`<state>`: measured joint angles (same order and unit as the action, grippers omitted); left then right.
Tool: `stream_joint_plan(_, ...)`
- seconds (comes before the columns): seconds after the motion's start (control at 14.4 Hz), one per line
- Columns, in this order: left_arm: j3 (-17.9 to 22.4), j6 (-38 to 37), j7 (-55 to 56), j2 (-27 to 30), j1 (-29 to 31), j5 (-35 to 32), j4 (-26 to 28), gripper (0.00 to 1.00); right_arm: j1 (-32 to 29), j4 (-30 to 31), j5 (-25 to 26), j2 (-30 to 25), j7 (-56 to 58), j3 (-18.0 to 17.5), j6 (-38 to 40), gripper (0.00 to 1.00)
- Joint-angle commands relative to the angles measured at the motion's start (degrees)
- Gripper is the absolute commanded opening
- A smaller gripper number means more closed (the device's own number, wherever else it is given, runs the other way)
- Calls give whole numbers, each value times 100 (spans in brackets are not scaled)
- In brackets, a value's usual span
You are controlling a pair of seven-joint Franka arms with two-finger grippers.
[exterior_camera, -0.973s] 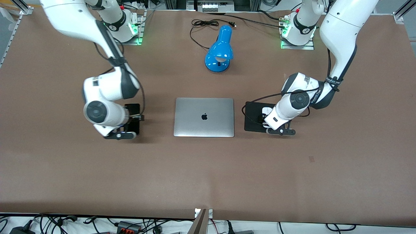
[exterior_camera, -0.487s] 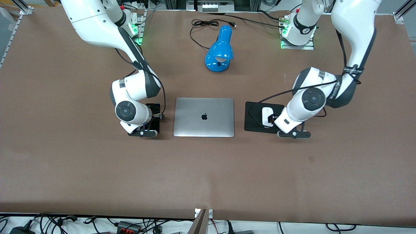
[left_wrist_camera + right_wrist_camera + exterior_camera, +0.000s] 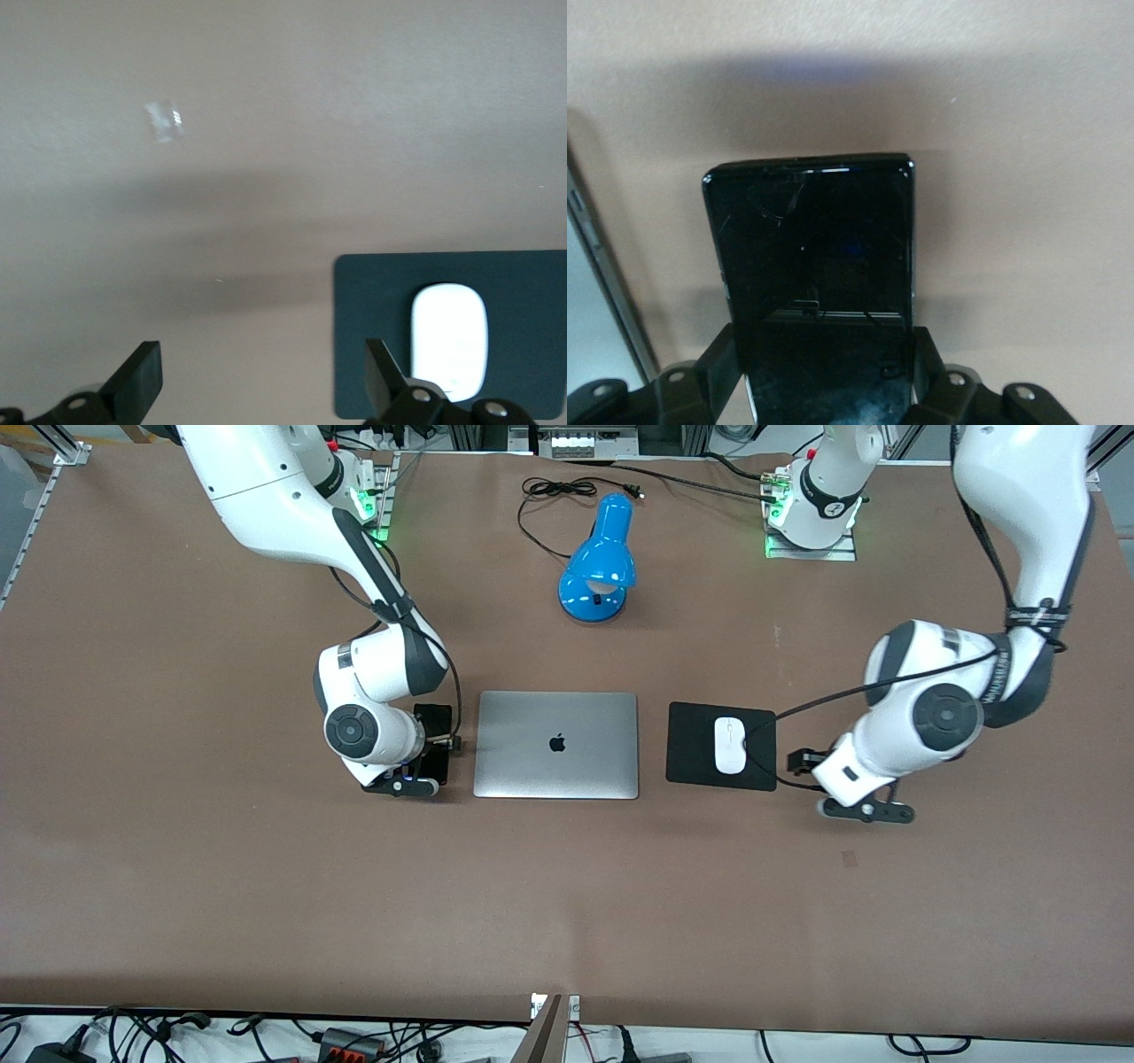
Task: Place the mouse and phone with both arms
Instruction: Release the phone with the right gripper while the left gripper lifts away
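Bright even overhead light, soft shadows, wrist views slightly blurred

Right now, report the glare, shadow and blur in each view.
Front view: even light, green glow at both arm bases, soft shadows under the arms. Left wrist view: the mouse is blown out white on its mouse pad; a broad dark shadow band crosses the table. Right wrist view: the phone shows reflections and scratches.

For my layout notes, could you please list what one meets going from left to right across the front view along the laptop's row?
Right gripper with the phone → laptop → mouse pad with the mouse on it → left gripper.
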<state>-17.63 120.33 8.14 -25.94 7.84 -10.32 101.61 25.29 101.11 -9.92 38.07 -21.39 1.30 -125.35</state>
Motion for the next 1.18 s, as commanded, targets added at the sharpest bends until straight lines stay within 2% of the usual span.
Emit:
stream_joint_plan(0.0, -30, -159, -383, -69, 112, -137, -211, 100, 151, 154, -107, -98, -76, 37, -226, 17)
stream_joint_plan(0.21, -39, -167, -541, -78, 244, -172, -369, 100, 222, 295, -98, -98, -67, 37, -403, 19)
stream_joint_plan(0.28, -39, -168, -550, -78, 244, -172, -396, 100, 213, 295, -107, -98, -67, 37, -411, 33)
stream_joint_plan(0.35, -39, -246, -542, -78, 253, -172, -413, 100, 195, 295, -107, -98, -102, 46, -412, 84)
stream_joint_plan(0.42, -39, -386, -542, -69, 253, -172, -431, 100, 195, 278, -107, -133, -224, 46, -385, 100)
stream_joint_plan(0.7, -56, -748, -498, -95, 113, -172, -440, 100, 257, 198, -63, -597, -340, 98, -324, 100)
stream_joint_plan(0.83, -47, -765, -524, -148, 174, -172, -431, 100, 195, -2, -2, -879, -313, 151, -18, 100)
stream_joint_plan(1.11, -47, -756, -551, -148, 209, -172, -466, 100, 160, -1283, 7, -1003, 185, 659, 1369, 100)
